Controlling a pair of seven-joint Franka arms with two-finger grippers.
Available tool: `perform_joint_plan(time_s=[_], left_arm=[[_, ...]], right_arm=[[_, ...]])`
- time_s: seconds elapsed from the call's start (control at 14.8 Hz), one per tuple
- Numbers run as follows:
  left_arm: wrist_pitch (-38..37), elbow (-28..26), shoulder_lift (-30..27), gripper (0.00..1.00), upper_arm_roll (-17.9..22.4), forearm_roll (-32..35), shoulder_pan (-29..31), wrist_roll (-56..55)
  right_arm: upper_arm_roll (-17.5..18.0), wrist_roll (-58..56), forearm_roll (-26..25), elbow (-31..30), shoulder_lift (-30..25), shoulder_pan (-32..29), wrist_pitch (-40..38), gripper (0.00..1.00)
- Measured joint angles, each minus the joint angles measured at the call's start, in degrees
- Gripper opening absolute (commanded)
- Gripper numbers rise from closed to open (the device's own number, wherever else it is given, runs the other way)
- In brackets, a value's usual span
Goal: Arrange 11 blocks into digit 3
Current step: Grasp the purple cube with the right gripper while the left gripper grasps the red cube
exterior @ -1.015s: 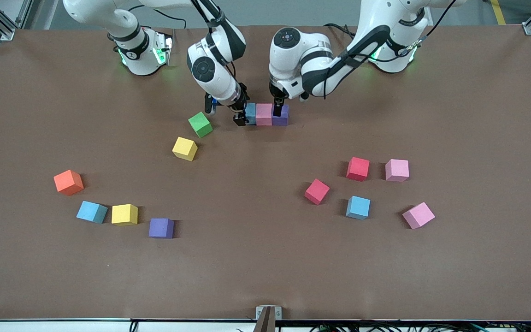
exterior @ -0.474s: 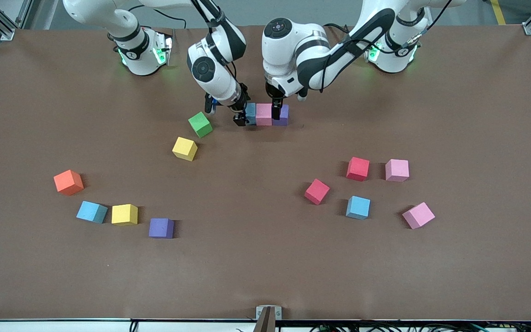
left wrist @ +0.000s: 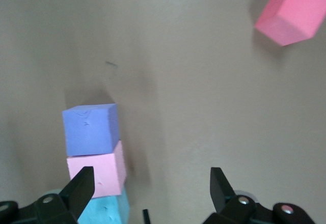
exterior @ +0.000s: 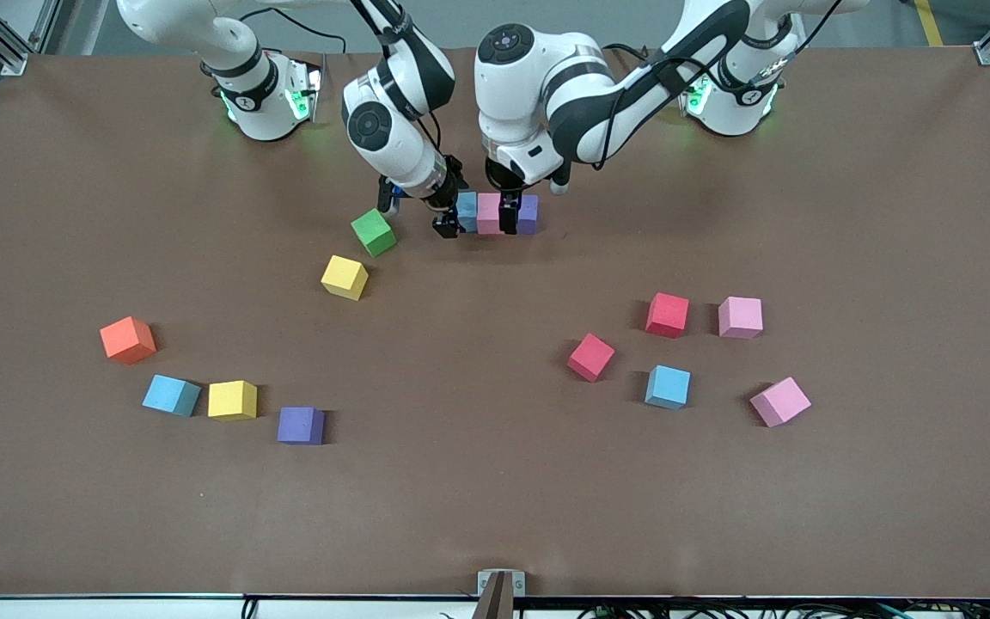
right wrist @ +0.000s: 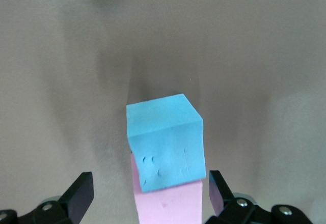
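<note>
From the front view, I saw the first bar of the digit 3 laid close to the robots' bases: a light blue cube, a pink cube and a purple cube touching in a row. I judged it placed there to leave the open table nearer the camera for the other two bars. The right gripper sat low at the blue end and the left gripper well above the pink-purple join, both with jaws spread and holding nothing. The green cube lay just beside the right gripper, toward the right arm's end, and could get bumped. The remaining loose blocks lay well apart from the row, nearer the camera.

In the left wrist view, the left gripper's fingers stood wide, empty, with the three-cube row beside one finger and a red cube farther off.

In the right wrist view, the right gripper's fingers stood equally wide, straddling the row without touching the blue cube.
</note>
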Motion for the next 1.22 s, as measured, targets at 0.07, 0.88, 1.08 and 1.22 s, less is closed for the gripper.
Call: perform_joint_plan(time_s=[0.07,0.88,1.08,1.22], left_arm=[[-1.6,1.4,0.0,1.00,0.0,0.0,0.1,0.5],[-5.1,12.0,2.9,1.00,0.7,0.1,17.6,30.3],[-5.1,14.6,4.5,1.00,3.7,0.1,19.6,42.2],[-5.1,16.1,5.5,1.00,5.8,0.1,19.7,48.6]], right_arm=[[0.0,0.0,-0.9,0.0,-0.9,-0.7,-1.2,1.00],[-0.6,-15.1,-42.7,5.6,-5.1,-22.3,-12.9,1.00],[-0.7,-31.5,-44.1,9.0,-3.6,-28.4,-12.4,1.00],[-0.7,-43.4,-44.2,14.7,-1.0,-31.7,-12.2,1.00]])
